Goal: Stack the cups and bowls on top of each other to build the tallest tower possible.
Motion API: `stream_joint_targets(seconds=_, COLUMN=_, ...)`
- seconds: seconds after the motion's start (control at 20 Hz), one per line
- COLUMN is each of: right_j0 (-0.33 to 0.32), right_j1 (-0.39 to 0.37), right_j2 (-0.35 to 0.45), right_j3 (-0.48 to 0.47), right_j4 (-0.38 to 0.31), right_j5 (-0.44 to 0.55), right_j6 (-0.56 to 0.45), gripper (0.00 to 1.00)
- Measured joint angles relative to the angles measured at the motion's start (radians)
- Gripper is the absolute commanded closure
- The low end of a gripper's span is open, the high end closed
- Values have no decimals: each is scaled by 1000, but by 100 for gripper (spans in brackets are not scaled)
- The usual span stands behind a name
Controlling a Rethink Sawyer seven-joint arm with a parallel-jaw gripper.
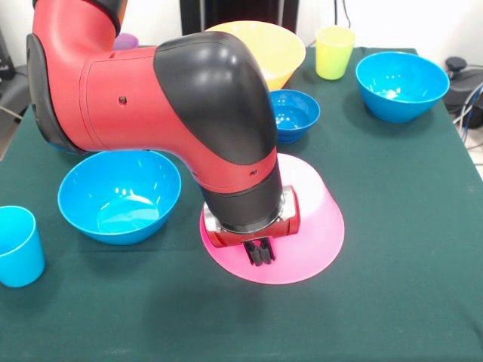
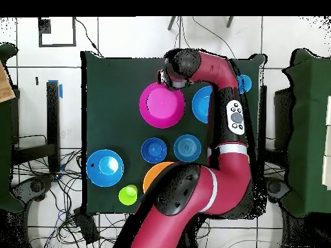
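You're seeing three cups [image 1: 335, 50], five bowls [image 1: 119, 194] and no readable writing. The gripper [image 1: 259, 253] is hovering over the upturned pink bowl [image 1: 313, 226] mid-table, fingers pressed together, holding nothing.

Arm [image 1: 173, 98] partly hides purple cup [image 1: 126, 41]; light-blue cup [image 1: 16, 246] cut off.

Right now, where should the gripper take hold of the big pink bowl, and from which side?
The pink bowl lies upside down, a smooth dome. Its thin flared rim on the cloth is probably the only part to pinch, coming from above at the bare near edge.
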State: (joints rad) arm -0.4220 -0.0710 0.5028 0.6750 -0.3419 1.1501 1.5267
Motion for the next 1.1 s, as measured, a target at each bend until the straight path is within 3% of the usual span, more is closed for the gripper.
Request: stream_joint_targets(seconds=1.1, right_j0=20, right_j1=-102, right_j2=0, right_j3=15, right_j4=-6, right_j5=-103, right_j6=0, gripper=100)
